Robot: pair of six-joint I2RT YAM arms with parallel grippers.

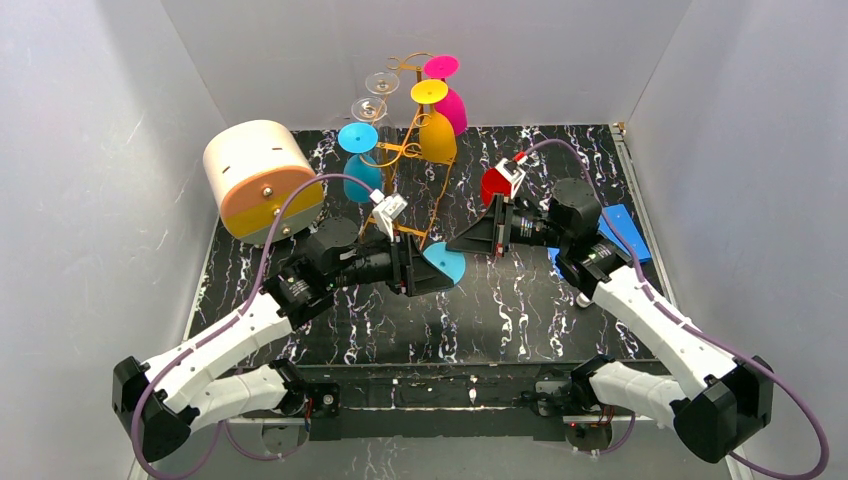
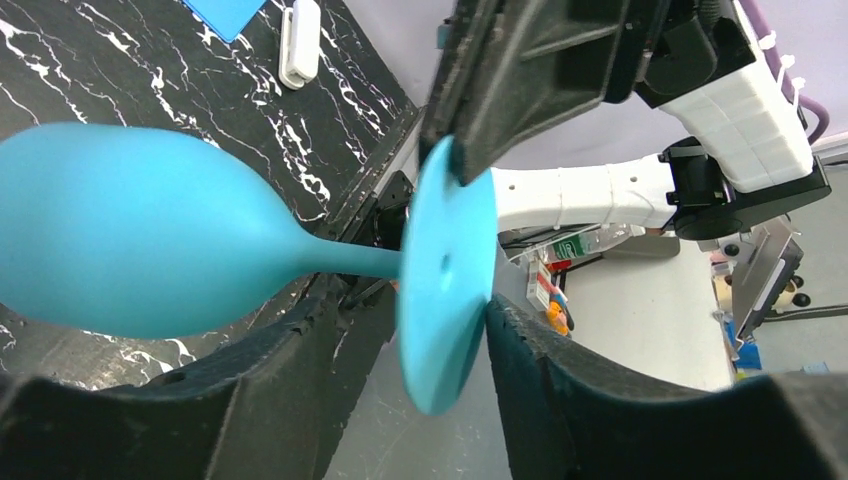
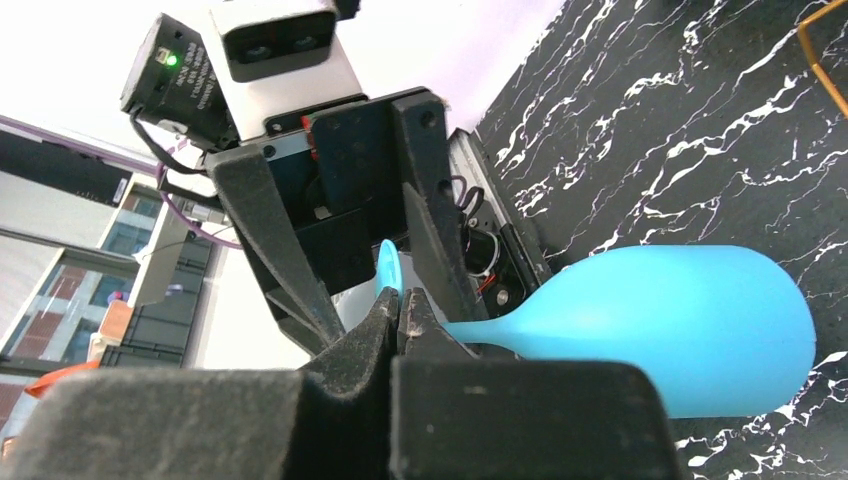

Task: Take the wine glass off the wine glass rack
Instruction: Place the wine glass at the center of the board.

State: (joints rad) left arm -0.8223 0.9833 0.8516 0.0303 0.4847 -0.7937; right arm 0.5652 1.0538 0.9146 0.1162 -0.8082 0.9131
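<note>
A light blue wine glass (image 2: pixel 130 240) is upside down in the air between my two grippers, over the black marble tabletop (image 1: pixel 520 310). Its round foot (image 2: pixel 445 280) stands between the spread fingers of my left gripper (image 2: pixel 415 310), which is open; one finger still touches the foot's edge. My right gripper (image 3: pixel 400 300) is shut on the rim of that foot, with the bowl (image 3: pixel 680 320) hanging below. From above, the glass (image 1: pixel 445 265) is between the left gripper (image 1: pixel 425 270) and the right gripper (image 1: pixel 455 243). The golden wire wine glass rack (image 1: pixel 415 150) stands behind.
On the rack hang another blue glass (image 1: pixel 360 165), a yellow-orange one (image 1: pixel 435 130), a magenta one (image 1: pixel 450 100) and clear ones (image 1: pixel 375 95). A cream-and-orange cylindrical box (image 1: pixel 262 180) stands at back left. A red cup (image 1: pixel 493 186) and a blue flat piece (image 1: pixel 622 232) are on the right.
</note>
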